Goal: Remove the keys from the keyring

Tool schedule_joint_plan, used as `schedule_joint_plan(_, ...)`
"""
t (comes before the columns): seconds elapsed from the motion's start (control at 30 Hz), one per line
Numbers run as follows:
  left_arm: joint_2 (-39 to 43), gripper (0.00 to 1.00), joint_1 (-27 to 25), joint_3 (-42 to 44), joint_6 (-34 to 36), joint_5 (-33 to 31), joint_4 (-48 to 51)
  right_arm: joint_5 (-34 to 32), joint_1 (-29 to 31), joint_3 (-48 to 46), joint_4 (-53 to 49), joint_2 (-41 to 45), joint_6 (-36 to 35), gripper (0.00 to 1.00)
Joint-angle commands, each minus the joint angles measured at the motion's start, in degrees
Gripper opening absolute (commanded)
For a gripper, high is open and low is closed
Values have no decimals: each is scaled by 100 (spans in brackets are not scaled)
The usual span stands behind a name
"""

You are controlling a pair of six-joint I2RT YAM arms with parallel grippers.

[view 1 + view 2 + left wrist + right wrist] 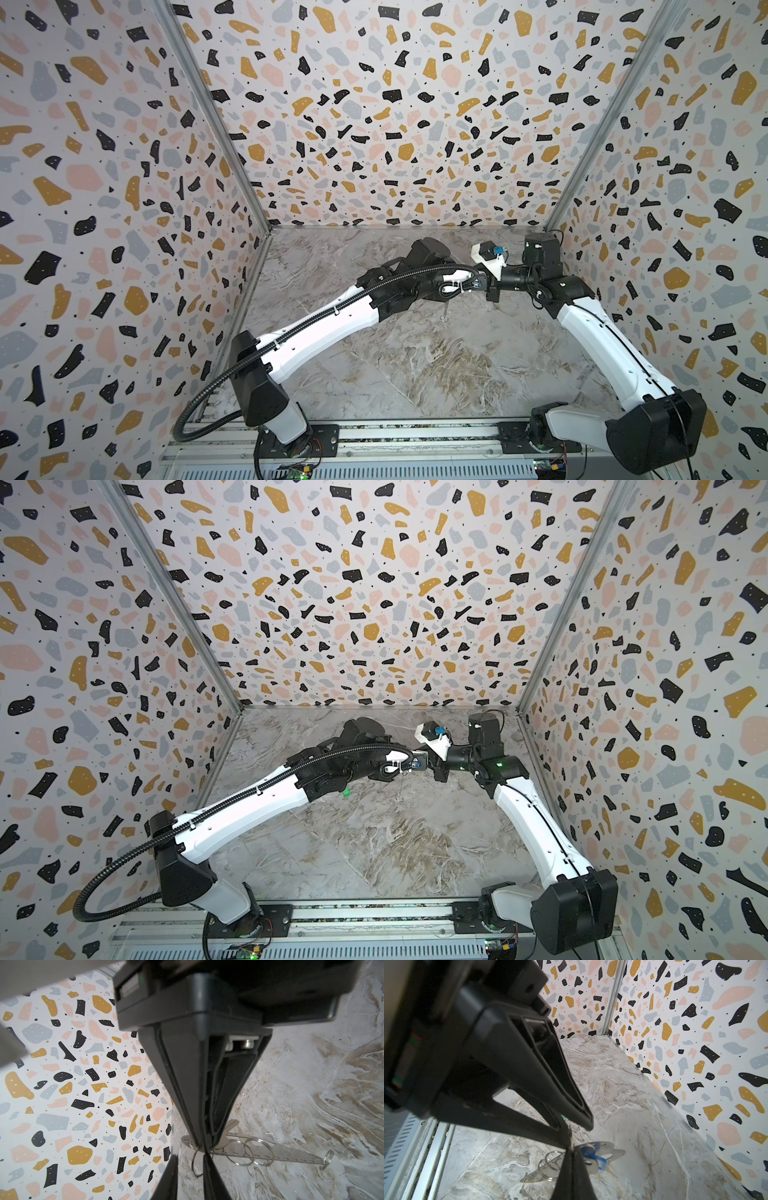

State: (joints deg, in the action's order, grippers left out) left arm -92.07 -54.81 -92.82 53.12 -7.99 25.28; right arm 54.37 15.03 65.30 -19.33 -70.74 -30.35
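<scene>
Since both of your hands are working the same spot, start there. The left hand (204, 1144) has its fingers drawn nearly together on one end of the keyring (291, 1154). The right hand (570, 1145) is fully closed, tip to tip against the left one, nipping thin metal at that same end. I can't tell whether the right one has the plate itself or one of the wire rings (258, 1152), because the fingertips bury it.

The whole thing is up off the table (415, 365), hanging in the air between the two hands over the far middle. In a top view the keyring (445, 311) is just a thin sliver dangling below them.

Going outward, the blue key (591, 1155) sits right beside the fingertips, touching the plate. The green key (345, 792) shows as a small green bit beside the left forearm, well apart from the keyring. I'd guess it's lying on the table, already off, but it's mostly hidden so don't quote me.

Handling-wise, my read is that the plate is thin, stiff, light and smooth, so it'll want to swivel or slip in a tip pinch. The rings look like springy wire and will probably slide around. The blue key is tiny hard plastic and should weigh next to nothing.

I'd hold the plate by its flat end, well in from the edge. Then take the blue key by its flat faces near the free end and work it round the ring's split. Yank it and the plate probably pivots out of your grip.
</scene>
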Motion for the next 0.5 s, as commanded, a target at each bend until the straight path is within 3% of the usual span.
schedule_joint_plan(0.0, 50, 21, 31, -34, -43, -62, -209, 177, 34, 64, 8, 261, -51, 0)
schedule_joint_plan(0.47, -74, 13, 27, -88, -91, -115, -229, 277, 62, 23, 164, 302, -41, 0)
